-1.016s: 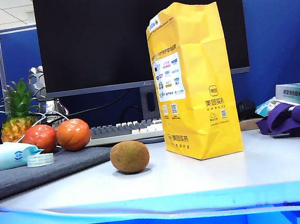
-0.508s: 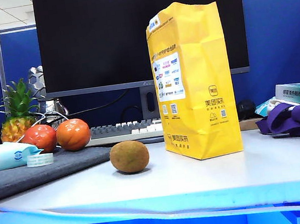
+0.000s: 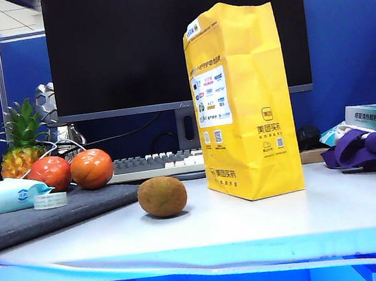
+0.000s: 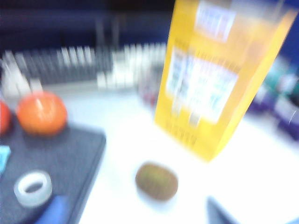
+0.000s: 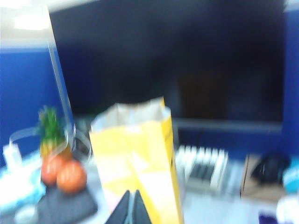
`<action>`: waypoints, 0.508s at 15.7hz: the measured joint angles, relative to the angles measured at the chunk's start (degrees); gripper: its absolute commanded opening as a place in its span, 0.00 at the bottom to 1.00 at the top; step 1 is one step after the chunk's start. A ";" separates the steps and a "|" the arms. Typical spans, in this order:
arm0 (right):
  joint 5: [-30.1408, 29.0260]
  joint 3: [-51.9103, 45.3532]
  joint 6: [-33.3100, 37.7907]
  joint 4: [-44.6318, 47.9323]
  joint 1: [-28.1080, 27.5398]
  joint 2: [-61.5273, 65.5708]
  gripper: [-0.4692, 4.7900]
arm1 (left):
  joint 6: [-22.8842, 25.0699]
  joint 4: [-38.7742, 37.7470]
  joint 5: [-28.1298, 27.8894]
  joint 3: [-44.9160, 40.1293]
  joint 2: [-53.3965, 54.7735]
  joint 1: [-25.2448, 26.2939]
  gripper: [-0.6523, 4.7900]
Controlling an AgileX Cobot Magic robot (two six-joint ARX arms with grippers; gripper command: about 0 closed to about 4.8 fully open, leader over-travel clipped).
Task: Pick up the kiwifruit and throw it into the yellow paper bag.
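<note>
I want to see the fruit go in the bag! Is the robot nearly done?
Not yet. Nothing is done: the kiwifruit lies on the table beside the yellow paper bag. The left gripper is moving, open, high up to the left of the kiwifruit, holding nothing. The right gripper, fingers together, faces the bag. Grabbing and dropping are left.

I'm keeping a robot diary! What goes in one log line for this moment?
kiwifruit: on table, untouched | yellow paper bag: upright beside it | left gripper: open, high up to the left of kiwifruit | right gripper: shut, facing bag
</note>
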 measured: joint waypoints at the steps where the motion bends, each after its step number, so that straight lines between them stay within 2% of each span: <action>1: -0.33 1.99 0.00 -3.45 0.00 1.27 0.09 | 0.00 -2.58 0.46 4.02 5.35 0.00 0.97; 2: -1.73 3.06 -0.02 -6.01 0.00 1.79 0.09 | -1.20 -6.58 0.52 8.07 10.25 0.00 1.00; 4: -4.83 3.21 -0.70 -8.79 0.00 2.36 0.09 | -3.78 -15.65 2.27 16.63 20.61 0.00 1.00; 6: -8.26 3.21 -1.31 -11.76 0.00 2.29 0.09 | -2.91 -23.17 5.01 24.39 28.96 0.00 1.00; 8: -9.14 3.21 -1.51 -14.34 0.00 2.29 0.09 | -2.25 -27.28 5.42 31.43 36.30 -0.04 1.00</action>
